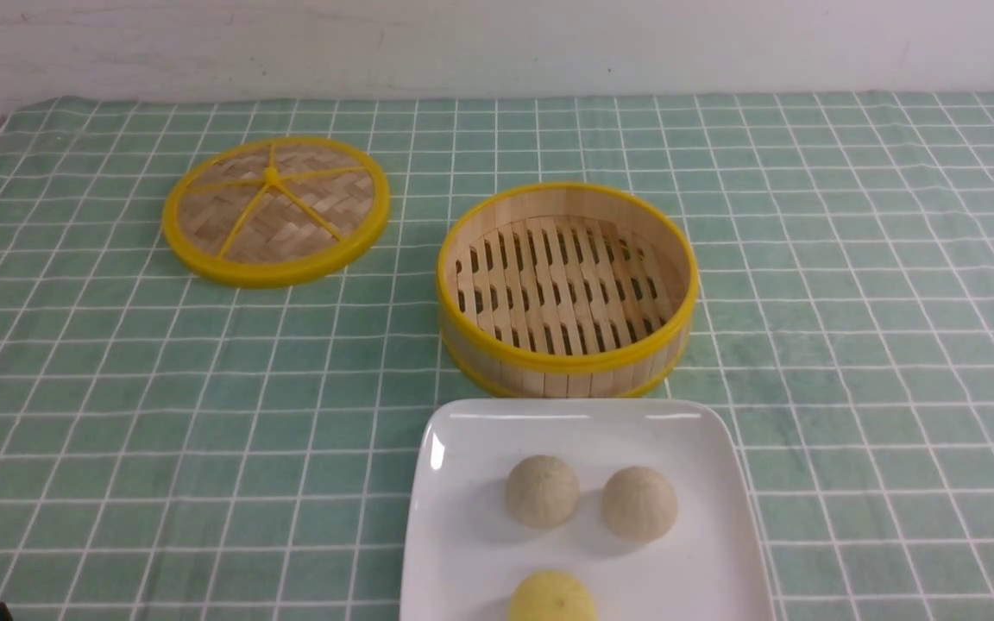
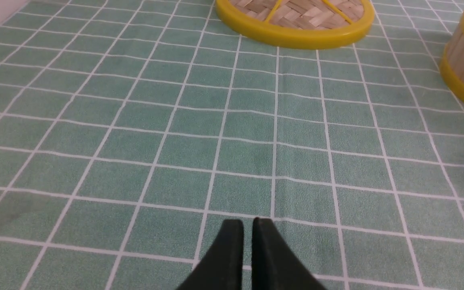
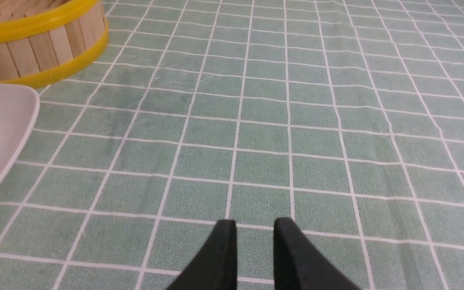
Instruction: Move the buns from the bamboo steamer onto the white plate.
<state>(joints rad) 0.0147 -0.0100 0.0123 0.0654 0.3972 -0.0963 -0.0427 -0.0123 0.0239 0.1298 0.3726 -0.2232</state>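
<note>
Buns [image 1: 542, 492], where are they?

All three on the plate [image 1: 721, 569]. Going near to far.

Pincers first, then. Left gripper [image 2: 247, 221]?

Tips a narrow gap apart, bench cloth [image 1: 851, 345] showing between them.

Right gripper [image 3: 255, 223]?

Tips apart, wider gap, cloth between those too.

Plate?

White, square, rounded corners. Near part of the bench, about midway between its left and right sides. Near edge cut off in the front view.

Which bun is nearest?

Yellow bun [image 1: 552, 597], left of the plate's middle, partly cut off by the frame.

Other two?

Cream, side by side with a gap, towards the plate's far edge. Left one slightly farther out, right one nearer the plate's right edge. Both dome up.

Steamer [image 1: 568, 364]?

Just beyond the plate's far edge, upright, slatted floor showing. Can't tell if it touches the plate.

Lid [image 1: 242, 274]?

Flat on the bench, well left of the steamer, towards the far left corner. Woven, yellow rim and spokes.

Past that?

Bench's far edge, then pale wall [image 1: 497, 47].
</note>
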